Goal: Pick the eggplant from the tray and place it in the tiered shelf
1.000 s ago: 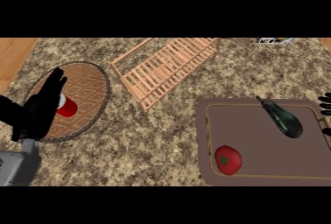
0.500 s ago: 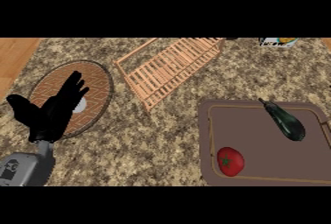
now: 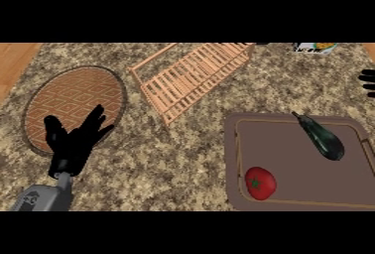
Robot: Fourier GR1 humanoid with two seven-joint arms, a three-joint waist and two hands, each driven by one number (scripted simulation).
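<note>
Two things lie on the brown rectangular tray (image 3: 234, 149) — a dark green elongated eggplant (image 3: 322, 139) toward its far right corner and a red round tomato (image 3: 260, 182) near its left front. Beyond the tray stands the slatted wooden tiered shelf (image 3: 194, 77). Left hand (image 3: 73, 141) spreads open, holding nothing, at the round woven mat's (image 3: 70, 94) near edge. Right hand (image 3: 368, 82) only peeks in at the right edge — I cannot tell its state.
</note>
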